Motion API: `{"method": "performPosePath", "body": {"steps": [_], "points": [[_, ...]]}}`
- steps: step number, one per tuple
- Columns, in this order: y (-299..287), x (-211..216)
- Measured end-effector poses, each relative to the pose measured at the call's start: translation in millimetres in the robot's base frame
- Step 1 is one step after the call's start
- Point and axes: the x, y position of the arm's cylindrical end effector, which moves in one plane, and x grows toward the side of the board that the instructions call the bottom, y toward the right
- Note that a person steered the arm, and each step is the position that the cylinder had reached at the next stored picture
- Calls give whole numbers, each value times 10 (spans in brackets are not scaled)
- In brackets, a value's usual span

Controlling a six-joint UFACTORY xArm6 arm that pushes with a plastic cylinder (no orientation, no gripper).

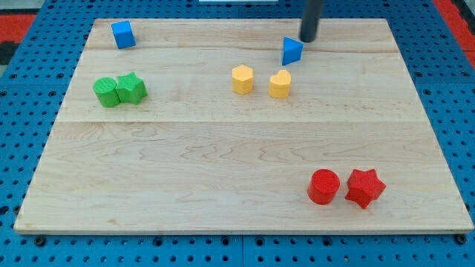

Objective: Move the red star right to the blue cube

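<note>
red star not yet moved

i carry no gripper, only a rod, so there is nothing to open or close. my tip (308,39) sits near the top edge of the wooden board (223,148), just above and to the right of the blue triangular block (292,51), not clearly touching it.

the red star (365,187) lies far below that blue triangular block, near the board's bottom, touching or almost touching the red cylinder (324,185) on its left. the blue cube (123,34) is well to the left of the triangular block, at the board's top left corner.

i judge nothing of the task done: star and cube are well apart, and my tip is far from the star. the whole push remains.
</note>
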Motion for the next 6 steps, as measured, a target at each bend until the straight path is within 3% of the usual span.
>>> {"method": "performPosePath", "body": {"steps": [1, 3, 6], "points": [[-375, 953], [-189, 637], [-208, 509]]}}
